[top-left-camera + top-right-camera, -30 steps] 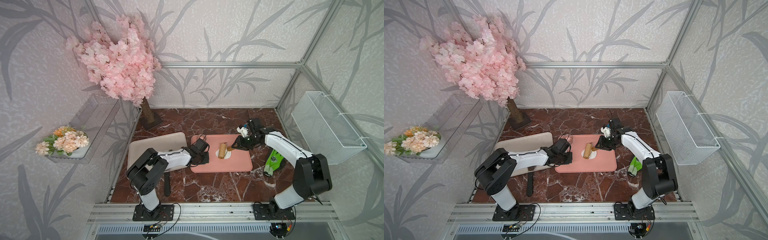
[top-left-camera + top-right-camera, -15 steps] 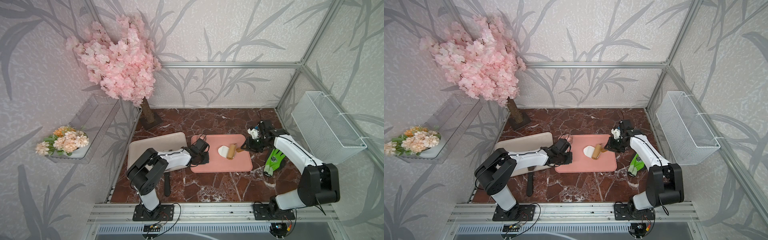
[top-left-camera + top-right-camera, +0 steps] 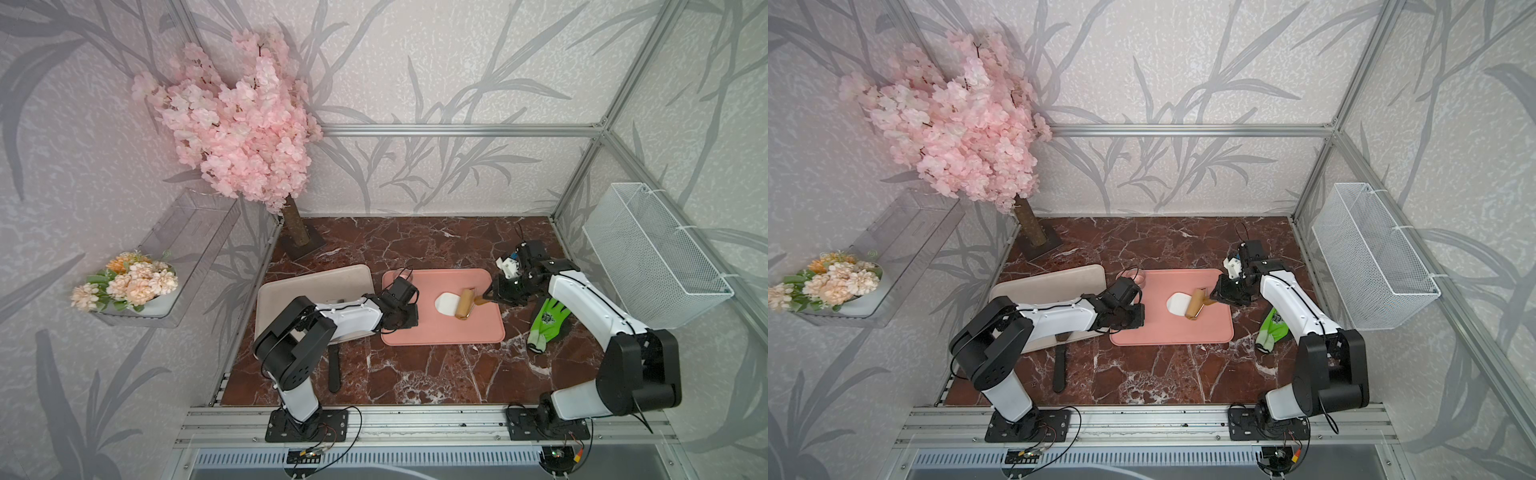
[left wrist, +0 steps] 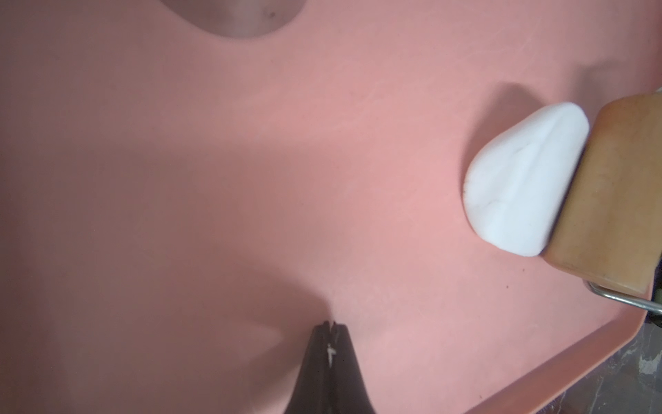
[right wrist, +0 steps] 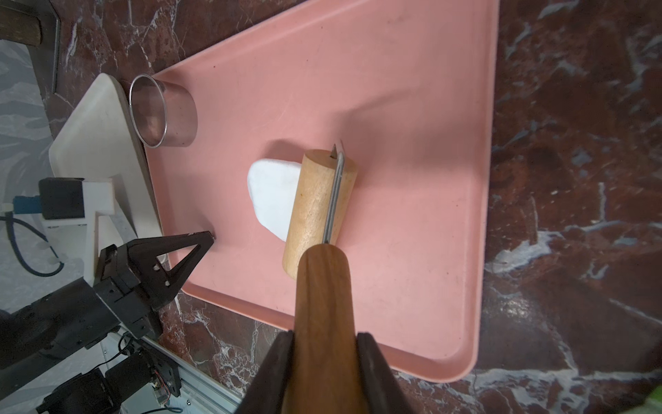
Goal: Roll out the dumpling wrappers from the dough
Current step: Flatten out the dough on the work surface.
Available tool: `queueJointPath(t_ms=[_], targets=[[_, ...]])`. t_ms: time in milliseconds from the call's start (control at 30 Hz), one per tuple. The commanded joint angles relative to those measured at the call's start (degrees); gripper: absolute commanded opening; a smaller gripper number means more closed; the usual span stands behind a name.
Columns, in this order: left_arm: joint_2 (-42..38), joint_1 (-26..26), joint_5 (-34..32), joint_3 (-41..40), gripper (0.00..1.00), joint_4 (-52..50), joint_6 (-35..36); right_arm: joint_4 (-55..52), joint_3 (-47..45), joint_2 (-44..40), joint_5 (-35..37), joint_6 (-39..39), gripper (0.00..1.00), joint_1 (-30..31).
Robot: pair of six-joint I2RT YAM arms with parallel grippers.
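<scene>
right gripper (image 5: 324,338) clamps the roller (image 5: 318,200) by its handle — it overlaps the dough (image 5: 270,193); left gripper (image 5: 210,235) closed, tip on the tray (image 5: 412,125).

On pink tray (image 5: 412,143): roller (image 5: 320,208), metal cup (image 5: 168,114); green glove (image 3: 548,316) beside.

L arm (image 3: 349,318) lies low, stretched inward w/ wrist bent down. L hand (image 5: 210,235) is pinched fully together, tips pointing down. R arm (image 3: 582,299) reaches in from its base, elbow up, forearm sloping down to the wrist. R hand (image 5: 324,338) is partly closed, both fingers (image 5: 376,369) clamped either side of the roller (image 5: 320,211) handle. Hands face each other, well apart.
</scene>
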Motion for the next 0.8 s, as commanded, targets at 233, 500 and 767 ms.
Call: queueJointPath(t_ms=[233, 500, 767], targets=[[3.7, 0.0, -0.7, -3.3, 0.0, -8.1, 0.6, -4.3, -1.8, -2.7, 9.9, 0.0, 0.0, -1.8], [3.8, -0.1, -0.7, -3.2, 0.0, -7.9, 0.4, -4.9, 7.6, -6.5, 6.0, -0.2, 0.0, 1.5], [4.0, -0.1, -0.8, -3.1, 0.0, -7.9, 0.2, 0.6, 10.3, 0.1, 3.9, 1.1, 0.0, 8.5]])
